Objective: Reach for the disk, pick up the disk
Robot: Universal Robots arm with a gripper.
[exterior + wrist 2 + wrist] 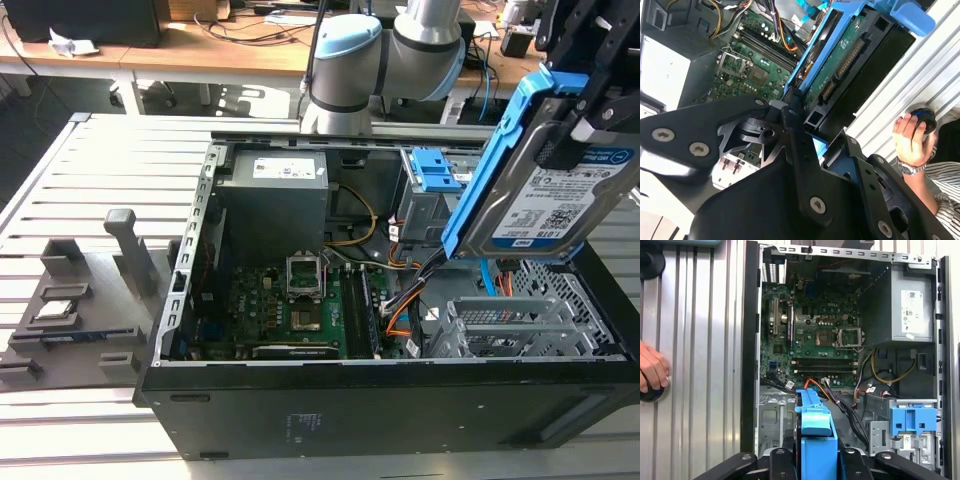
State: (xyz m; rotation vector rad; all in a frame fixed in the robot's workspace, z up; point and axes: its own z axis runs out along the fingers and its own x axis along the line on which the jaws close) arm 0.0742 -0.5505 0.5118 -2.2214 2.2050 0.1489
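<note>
Disk (560, 195) clamped in claw (585, 100) above computer case (400, 400).

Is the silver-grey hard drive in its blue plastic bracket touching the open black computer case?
Apart. In the exterior view, the silver-grey hard drive in its blue bracket is held tilted in the gripper, lifted above the black computer case, with the case's interior visible beneath its lower edge.

One disk (560, 190), one computer case (380, 400), one hand (910, 137).

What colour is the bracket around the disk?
Blue; the bracket frames the silver-grey disk, clearest in the exterior view.
</note>
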